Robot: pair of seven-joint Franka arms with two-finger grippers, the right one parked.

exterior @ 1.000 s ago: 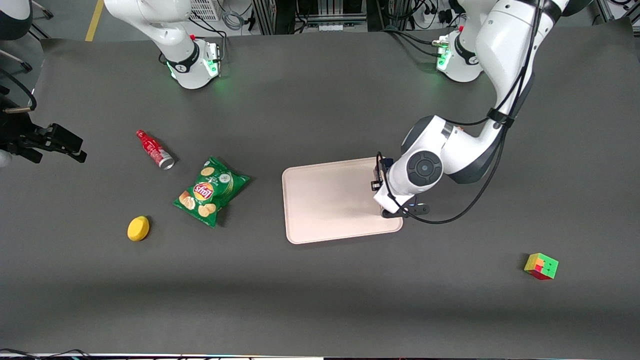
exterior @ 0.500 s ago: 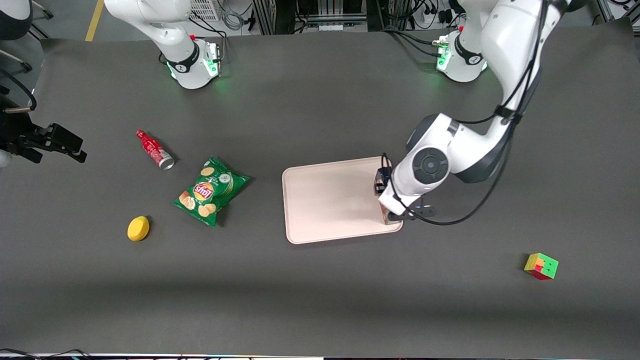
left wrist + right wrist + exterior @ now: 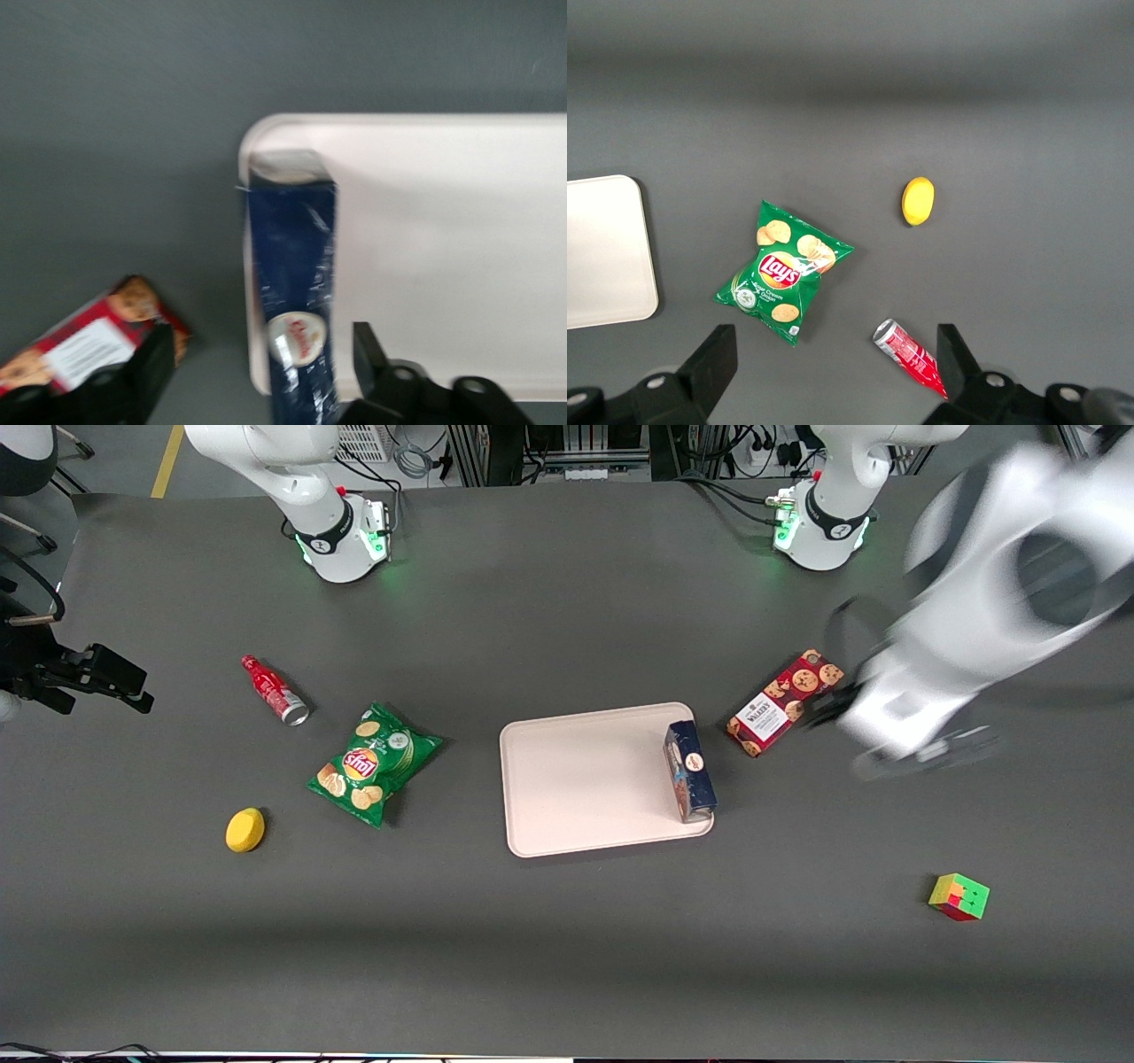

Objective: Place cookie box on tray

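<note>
Look at your left wrist view first: the jaws of the gripper (image 3: 257, 372) stand wide apart with nothing between them, one finger (image 3: 152, 367) over the counter (image 3: 115, 133) near the red cookie box (image 3: 84, 341), the other above the tray (image 3: 461, 239). That view alone shows the spread; in the front view the gripper (image 3: 921, 755) is only a smear.

The cookie box (image 3: 292, 292) stands on its long narrow side along the tray's edge at the working arm's end, its round white logo (image 3: 297, 335) facing up. From the front you see it (image 3: 689, 771) inside the rim of the tray (image 3: 585, 779), with the red cookie box (image 3: 785, 701) just beside the tray on the counter (image 3: 567, 957).

Your left arm (image 3: 992, 602) hangs raised above the counter, well apart from the tray, toward its own end.

Count one each: chips bag (image 3: 373, 764), red can (image 3: 275, 689), yellow lemon-like thing (image 3: 244, 830), colour cube (image 3: 959, 896). The right wrist view shows the bag (image 3: 783, 271), can (image 3: 909, 354) and yellow thing (image 3: 918, 200), but neither box.
</note>
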